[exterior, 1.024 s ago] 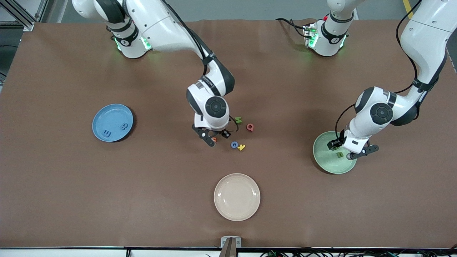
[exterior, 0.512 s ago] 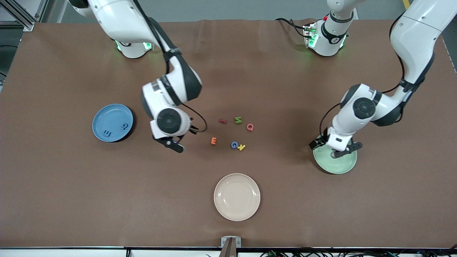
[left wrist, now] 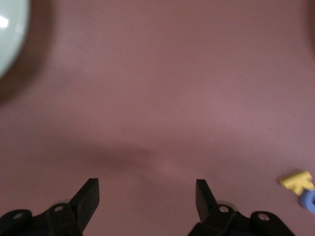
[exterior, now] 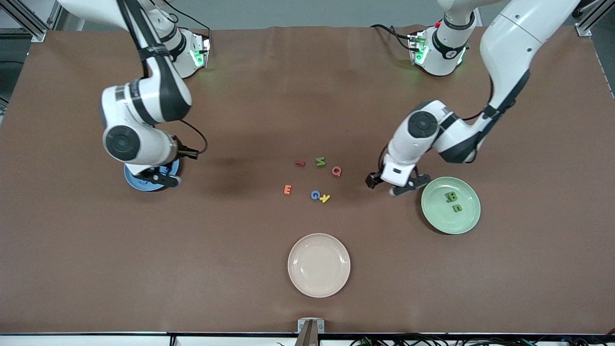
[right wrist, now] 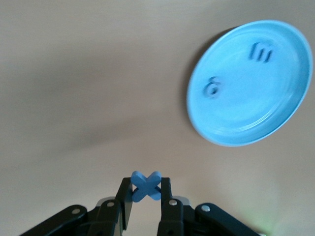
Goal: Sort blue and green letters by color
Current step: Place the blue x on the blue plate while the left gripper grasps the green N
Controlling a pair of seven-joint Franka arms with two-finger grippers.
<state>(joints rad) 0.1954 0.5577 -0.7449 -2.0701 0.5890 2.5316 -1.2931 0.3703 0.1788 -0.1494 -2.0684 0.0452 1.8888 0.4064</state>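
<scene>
My right gripper [right wrist: 146, 191] is shut on a blue letter x [right wrist: 146, 186] and hangs over the blue plate [exterior: 144, 187], which it mostly hides in the front view. That blue plate [right wrist: 251, 83] holds a blue m [right wrist: 261, 51] and a blue Q [right wrist: 212, 89]. My left gripper [exterior: 384, 187] is open and holds nothing, over bare table between the loose letters and the green plate [exterior: 468, 218]. A green B [exterior: 450, 196] and a green u [exterior: 457, 208] lie on that plate. A green M [exterior: 320, 161] and a blue G [exterior: 315, 194] lie in the middle cluster.
Around the M and G lie a red squiggle [exterior: 300, 163], a red Q [exterior: 337, 171], an orange E [exterior: 287, 190] and a yellow letter [exterior: 325, 197] touching the G. A beige plate [exterior: 319, 265] sits nearer the front camera than the cluster.
My right arm swung from the letter cluster to over the blue plate, carrying the blue x. My left arm left the green plate, where a B now lies, and moved toward the cluster.
</scene>
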